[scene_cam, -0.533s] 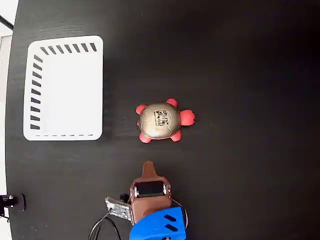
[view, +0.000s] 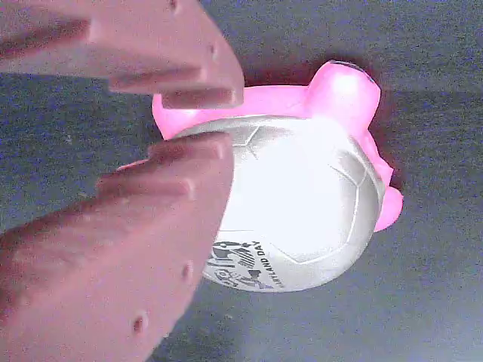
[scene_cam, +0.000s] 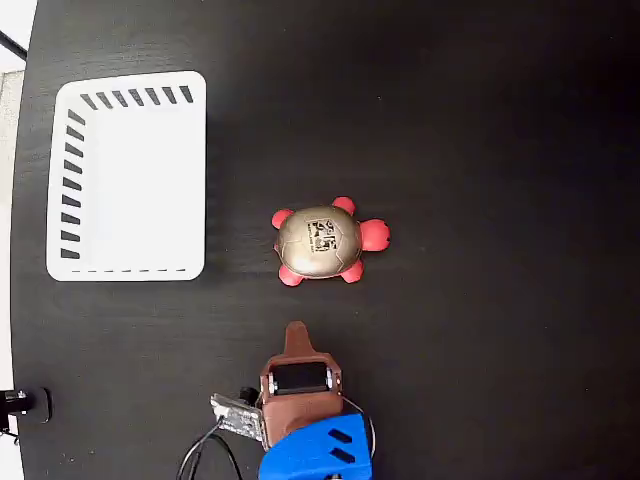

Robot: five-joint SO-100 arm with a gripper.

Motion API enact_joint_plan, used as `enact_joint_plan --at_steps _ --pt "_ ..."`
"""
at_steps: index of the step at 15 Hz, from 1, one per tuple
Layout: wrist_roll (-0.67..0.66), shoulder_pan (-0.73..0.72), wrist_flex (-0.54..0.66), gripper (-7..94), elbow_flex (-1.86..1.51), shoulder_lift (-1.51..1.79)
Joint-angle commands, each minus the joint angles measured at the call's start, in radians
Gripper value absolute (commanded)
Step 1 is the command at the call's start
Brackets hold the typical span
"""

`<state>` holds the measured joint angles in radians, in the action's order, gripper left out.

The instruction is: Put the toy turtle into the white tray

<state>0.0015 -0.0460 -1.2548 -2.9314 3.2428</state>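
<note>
Turtle material: I judge the toy turtle (scene_cam: 322, 243) light and probably a little squashy, with a smooth, glossy domed shell that could slide out of a pinch.

Fragility: I see nothing on it that looks breakable; a firm squeeze should do no harm.

Where I would grip: across the shell's widest part, 1 finger on each flank between the pink feet, low enough that the dome does not squirt upward. The head and feet look too small and rounded to hold by.

Turtle position: it sits on the black table (scene_cam: 480, 120), upright, shell up, roughly mid-table in the fixed view, well apart from the white tray (scene_cam: 190, 170), which lies to its left and slightly higher in that picture and is empty.

Gripper state: the gripper (view: 202, 121) is parted, with a narrow gap between its 2 brown fingers (view: 162, 207), and it holds nothing.

Turtle relative to gripper: in the fixed view the gripper (scene_cam: 296, 333) is below the turtle, clear of it, tip pointing toward the shell. In the wrist view the turtle (view: 302, 211) fills the frame just beyond the fingertips, shell edge lined up with the gap. I cannot tell whether a tip touches.

Next move, my call: open wider, advance, close.
</note>
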Motion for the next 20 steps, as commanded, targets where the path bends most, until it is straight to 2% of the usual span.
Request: enact_joint_plan --at_steps 1,9,12,14,20 --pt "0.003 -0.009 -0.006 0 0.011 0.009" --pt "-0.002 -0.018 0.002 0 0.011 0.003" --pt "-0.003 -0.04 0.135 0 0.057 -0.209" --pt "-0.017 -0.032 0.163 0 0.215 -0.436" --pt "-0.129 0.124 -0.017 0 0.798 -1.063"
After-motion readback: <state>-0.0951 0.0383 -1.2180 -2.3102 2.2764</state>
